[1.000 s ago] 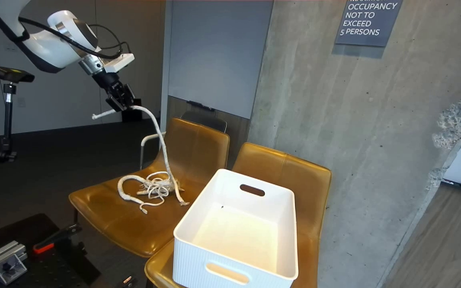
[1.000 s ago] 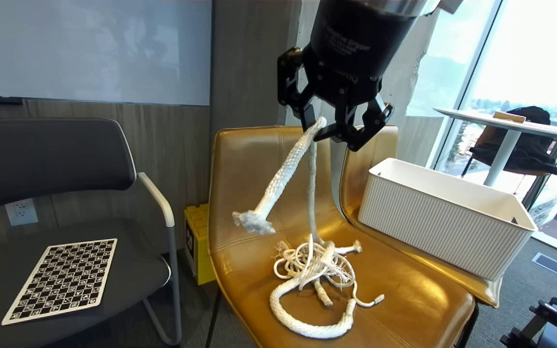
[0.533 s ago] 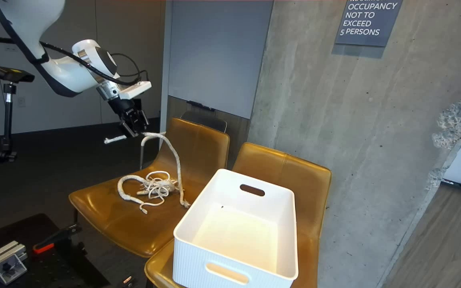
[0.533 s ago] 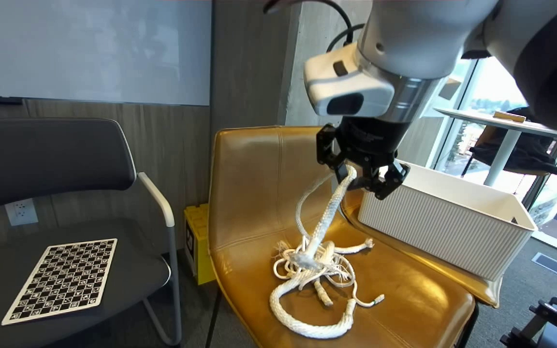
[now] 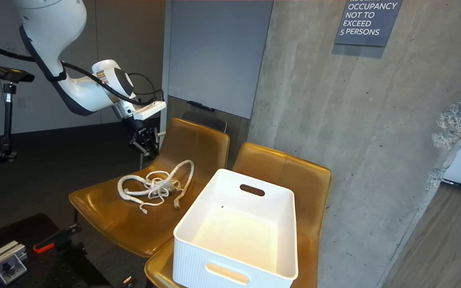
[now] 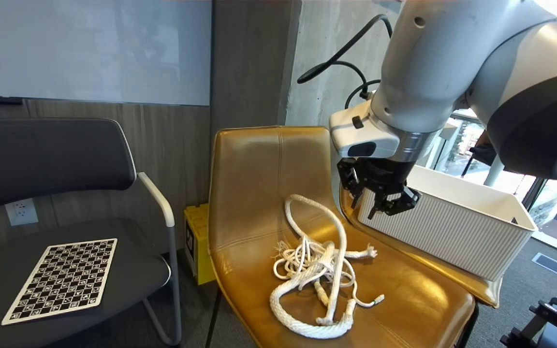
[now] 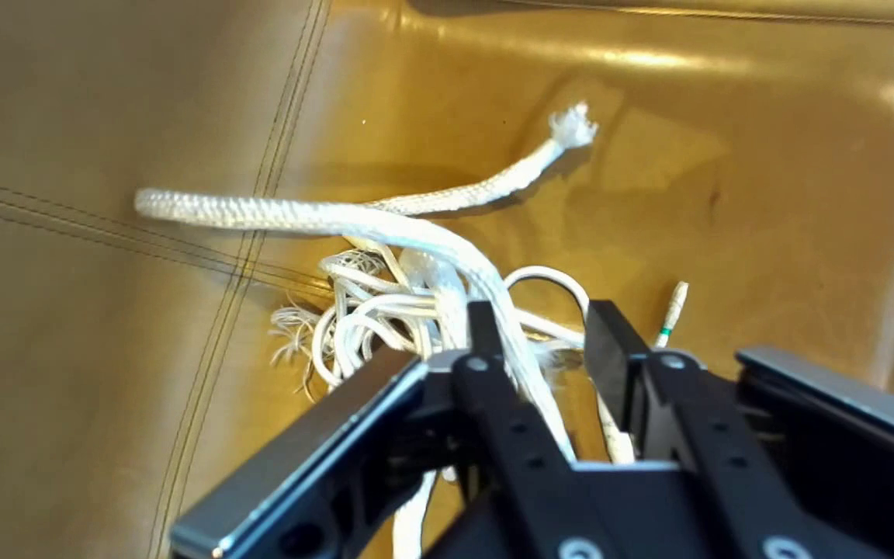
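A thick white braided rope [image 6: 340, 241] arches above the seat of a tan leather chair [image 6: 259, 169], over a tangle of thinner white cords [image 6: 302, 261]. My gripper [image 6: 363, 209] hangs above and to the side of the rope in that exterior view, jaws apart and holding nothing. It also shows near the chair's backrest as the gripper [image 5: 150, 153]. In the wrist view the gripper [image 7: 542, 314] has a clear gap between its fingers; the rope [image 7: 261, 213] passes behind that gap, below the fingertips. Parts of the cords are hidden by the fingers.
Beside the rope's chair, a white ribbed bin [image 6: 433, 227] rests on another tan chair [image 5: 286, 164]. A grey chair [image 6: 46, 154] carries a checkered board [image 6: 61, 280]. A yellow case [image 6: 201, 241] stands on the floor. A camera on a stand [image 5: 8, 108] is near the arm.
My gripper has come down toward the chair, and its jaws have parted. The rope, which hung from them in both earlier moments, has dropped away and now bends over the tangle.
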Controlling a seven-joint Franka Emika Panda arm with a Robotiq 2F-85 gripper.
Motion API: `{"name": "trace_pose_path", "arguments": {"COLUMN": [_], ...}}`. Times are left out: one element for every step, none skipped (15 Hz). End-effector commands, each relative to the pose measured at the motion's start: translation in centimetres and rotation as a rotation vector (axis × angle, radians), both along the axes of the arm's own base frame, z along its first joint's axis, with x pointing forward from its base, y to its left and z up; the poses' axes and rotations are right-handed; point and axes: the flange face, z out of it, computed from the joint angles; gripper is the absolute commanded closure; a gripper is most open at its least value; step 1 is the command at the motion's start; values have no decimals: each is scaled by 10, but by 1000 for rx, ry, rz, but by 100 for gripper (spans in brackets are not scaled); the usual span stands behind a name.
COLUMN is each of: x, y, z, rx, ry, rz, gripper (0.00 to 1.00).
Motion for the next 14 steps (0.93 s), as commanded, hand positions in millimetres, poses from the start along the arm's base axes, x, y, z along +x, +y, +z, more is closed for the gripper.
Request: {"name": "trace_pose_path", "arguments": {"x": [11, 13, 15, 18, 21, 24, 27, 29, 31, 34, 34, 37, 39, 42], "y": [-10, -12, -17, -23, -31, -41, -52, -66, -78, -95, -106, -124, -140, -157], "z": [6, 8, 11, 14, 16, 17, 18, 20, 21, 28, 30, 38, 46, 56], "rx": [7, 5, 5, 8, 18, 33, 62, 81, 108, 151, 192, 215, 242, 265], "ry": [-8, -10, -12, -11, 2, 22, 48, 75, 102, 133, 161, 186, 205, 219], "rz": [9, 8, 9, 10, 10, 14, 26, 18, 22, 35, 48, 56, 69, 82], "gripper": [33, 27, 20, 12, 5, 0, 0, 0, 0, 0, 0, 0, 0, 0]}}
